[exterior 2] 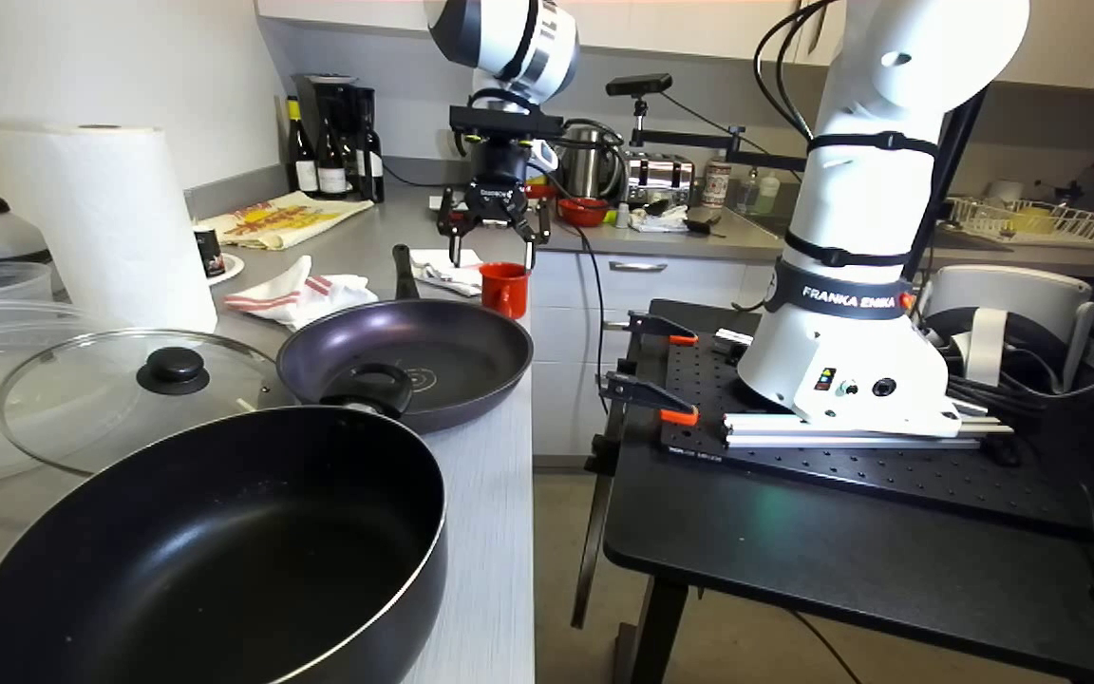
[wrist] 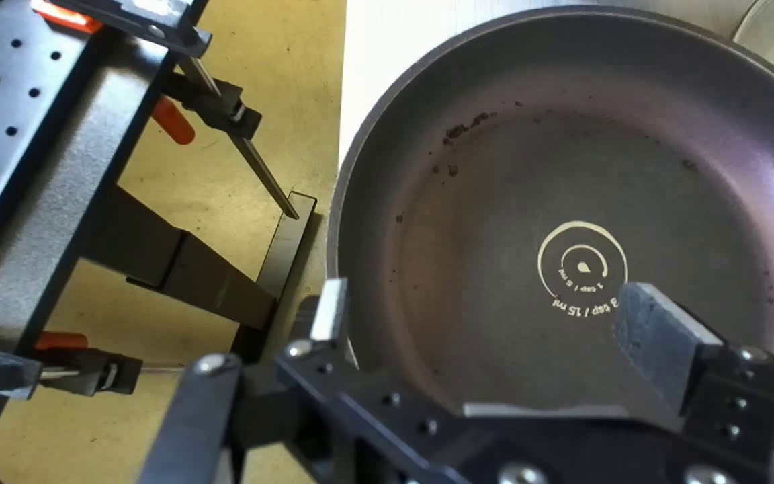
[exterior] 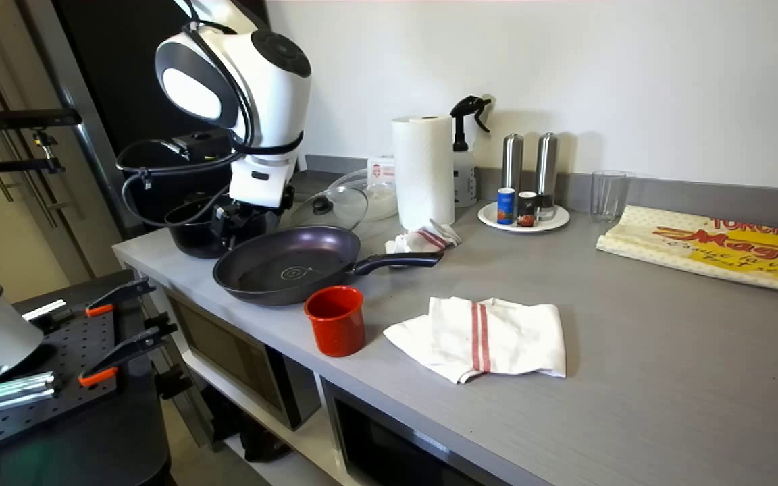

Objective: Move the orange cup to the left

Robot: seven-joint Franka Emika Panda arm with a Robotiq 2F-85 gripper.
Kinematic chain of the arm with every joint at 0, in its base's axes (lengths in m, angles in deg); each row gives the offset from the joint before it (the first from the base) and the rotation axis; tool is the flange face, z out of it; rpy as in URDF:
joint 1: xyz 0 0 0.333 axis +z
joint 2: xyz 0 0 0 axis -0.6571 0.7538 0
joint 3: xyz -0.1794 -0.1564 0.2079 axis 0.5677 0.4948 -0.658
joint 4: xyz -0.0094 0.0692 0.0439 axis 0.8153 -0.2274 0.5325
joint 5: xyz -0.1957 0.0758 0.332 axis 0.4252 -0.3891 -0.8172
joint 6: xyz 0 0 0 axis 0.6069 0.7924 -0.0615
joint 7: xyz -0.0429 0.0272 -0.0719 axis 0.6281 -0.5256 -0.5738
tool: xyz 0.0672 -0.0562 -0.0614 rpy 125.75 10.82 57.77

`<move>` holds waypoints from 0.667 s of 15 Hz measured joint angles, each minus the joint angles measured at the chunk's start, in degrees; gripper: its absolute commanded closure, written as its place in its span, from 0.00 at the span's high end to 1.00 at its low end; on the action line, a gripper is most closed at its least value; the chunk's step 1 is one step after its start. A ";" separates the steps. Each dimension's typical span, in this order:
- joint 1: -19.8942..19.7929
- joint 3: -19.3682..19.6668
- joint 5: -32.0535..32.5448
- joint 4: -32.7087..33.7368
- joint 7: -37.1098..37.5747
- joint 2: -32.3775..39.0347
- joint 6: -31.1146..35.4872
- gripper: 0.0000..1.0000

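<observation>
Red-orange tapered plastic-looking cup (exterior: 336, 325) stands just beside the round dark frying pan (exterior: 288, 267), over which the black two-fingered gripper (exterior 2: 492, 258) hangs, jaws wide and empty — presumably the approach, with centring above the cup needed next.

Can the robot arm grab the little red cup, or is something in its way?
Yes, probably, once it moves over and down. Its fingers are open and empty above the frying pan, and the red cup stands upright beside that pan, uncovered.

Kitchen, frying pan (exterior: 288, 264), toaster (exterior 2: 659, 180), dish rack (exterior 2: 1060, 231)
</observation>
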 measured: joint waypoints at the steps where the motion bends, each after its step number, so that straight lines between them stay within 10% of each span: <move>1: 0.00 0.15 0.04 0.00 1.03 -0.19 0.09 1.00; 10: 0.20 0.42 5.25 1.35 9.50 0.90 1.07 1.00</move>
